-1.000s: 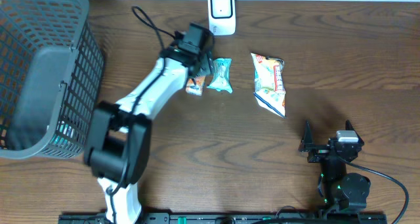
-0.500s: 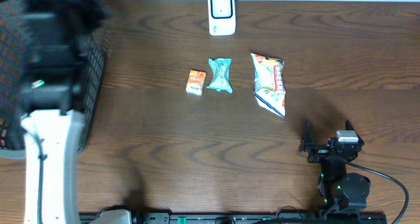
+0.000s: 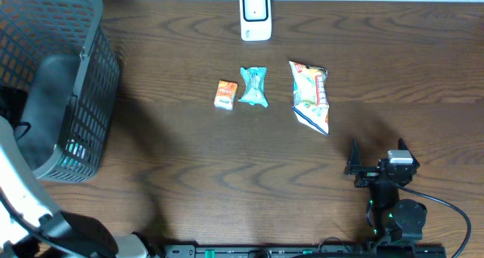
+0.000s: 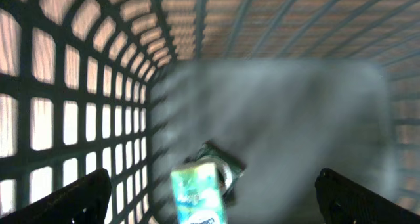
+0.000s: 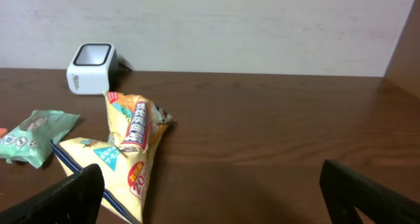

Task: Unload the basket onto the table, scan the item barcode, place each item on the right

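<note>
Basket (image 3: pixel 94 84): cropped by overhead's left edge. Left arm (image 3: pixel 19 182), reaching over basket: mostly out of frame. Inside basket, left wrist view blurred throughout; green-white packet (image 4: pixel 199 194) cut by bottom edge, print unreadable, dark thing behind it unidentifiable.

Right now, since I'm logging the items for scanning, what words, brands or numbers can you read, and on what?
"20": low on the yellow snack bag, right wrist view; a likely reading, its other print is blurred.
Teal packet: print too small to read.
Orange packet: too small to read.
Green-and-white packet in the basket: blurred, unreadable.
Scanner: print too small to read.
</note>
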### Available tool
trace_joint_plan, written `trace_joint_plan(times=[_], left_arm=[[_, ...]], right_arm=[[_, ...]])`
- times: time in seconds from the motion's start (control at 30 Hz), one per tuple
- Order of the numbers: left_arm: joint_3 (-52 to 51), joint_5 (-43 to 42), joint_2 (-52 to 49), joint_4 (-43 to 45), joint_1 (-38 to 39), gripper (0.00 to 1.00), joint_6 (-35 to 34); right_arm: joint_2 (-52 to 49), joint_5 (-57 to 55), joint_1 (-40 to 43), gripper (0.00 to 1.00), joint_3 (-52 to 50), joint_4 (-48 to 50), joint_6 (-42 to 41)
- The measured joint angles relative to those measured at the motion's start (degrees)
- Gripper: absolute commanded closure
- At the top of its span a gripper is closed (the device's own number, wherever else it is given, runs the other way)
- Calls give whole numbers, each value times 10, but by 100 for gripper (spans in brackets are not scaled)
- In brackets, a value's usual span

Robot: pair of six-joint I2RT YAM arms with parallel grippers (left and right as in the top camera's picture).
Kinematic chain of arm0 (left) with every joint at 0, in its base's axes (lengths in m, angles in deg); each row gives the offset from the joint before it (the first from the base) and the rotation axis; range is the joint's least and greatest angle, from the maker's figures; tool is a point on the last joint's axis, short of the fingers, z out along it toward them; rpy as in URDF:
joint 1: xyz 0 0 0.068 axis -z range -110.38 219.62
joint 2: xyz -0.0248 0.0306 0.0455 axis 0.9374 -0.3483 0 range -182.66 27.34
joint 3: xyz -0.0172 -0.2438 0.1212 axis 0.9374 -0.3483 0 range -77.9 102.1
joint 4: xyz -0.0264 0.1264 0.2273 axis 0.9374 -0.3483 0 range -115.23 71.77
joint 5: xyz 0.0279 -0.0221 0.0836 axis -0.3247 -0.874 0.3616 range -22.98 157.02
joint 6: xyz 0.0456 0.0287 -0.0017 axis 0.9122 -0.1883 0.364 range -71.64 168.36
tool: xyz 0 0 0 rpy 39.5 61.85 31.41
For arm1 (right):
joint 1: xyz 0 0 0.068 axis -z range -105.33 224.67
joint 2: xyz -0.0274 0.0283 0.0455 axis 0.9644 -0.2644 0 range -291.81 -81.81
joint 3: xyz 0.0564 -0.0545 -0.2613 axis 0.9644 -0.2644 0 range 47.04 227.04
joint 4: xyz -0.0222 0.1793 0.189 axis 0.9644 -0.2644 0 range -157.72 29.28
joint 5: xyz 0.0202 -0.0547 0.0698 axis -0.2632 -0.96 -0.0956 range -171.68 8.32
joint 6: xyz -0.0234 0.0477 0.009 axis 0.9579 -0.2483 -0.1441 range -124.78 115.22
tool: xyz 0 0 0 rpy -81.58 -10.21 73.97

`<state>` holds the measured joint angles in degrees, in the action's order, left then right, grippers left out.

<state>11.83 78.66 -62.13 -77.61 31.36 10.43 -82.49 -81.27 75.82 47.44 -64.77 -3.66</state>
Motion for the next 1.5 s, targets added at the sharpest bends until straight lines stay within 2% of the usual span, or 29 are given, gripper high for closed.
trace_joint_plan(times=[0.17,0.4,0.77,0.93,1.0,1.07,1.1,1.23,1.37,1.47,1.5], left_arm=[[-20,-32,-45,-34,-3,2,-42],[-50,-111,-112,-35,-3,2,-60],[-54,-133,-172,-46,-3,2,-69],[-104,-135,-173,-18,-3,0,-69],[-119,-135,-174,-3,-3,9,-69],[-124,-138,-175,6,-3,24,-70],[-125,-139,-175,12,-3,27,-67],[-125,-141,-175,32,-3,29,-69],[-125,-142,-175,41,-3,39,-66],[-111,-145,-176,33,-3,40,-41],[-103,-146,-177,27,-3,45,-35]], right_arm=[[0,0,0,1,0,0,0],[0,0,0,1,0,0,0],[0,0,0,1,0,0,0],[0,0,0,1,0,0,0],[0,0,0,1,0,0,0],[0,0,0,1,0,0,0],[0,0,0,1,0,0,0],[0,0,0,1,0,0,0],[0,0,0,1,0,0,0],[0,0,0,1,0,0,0],[0,0,0,1,0,0,0]])
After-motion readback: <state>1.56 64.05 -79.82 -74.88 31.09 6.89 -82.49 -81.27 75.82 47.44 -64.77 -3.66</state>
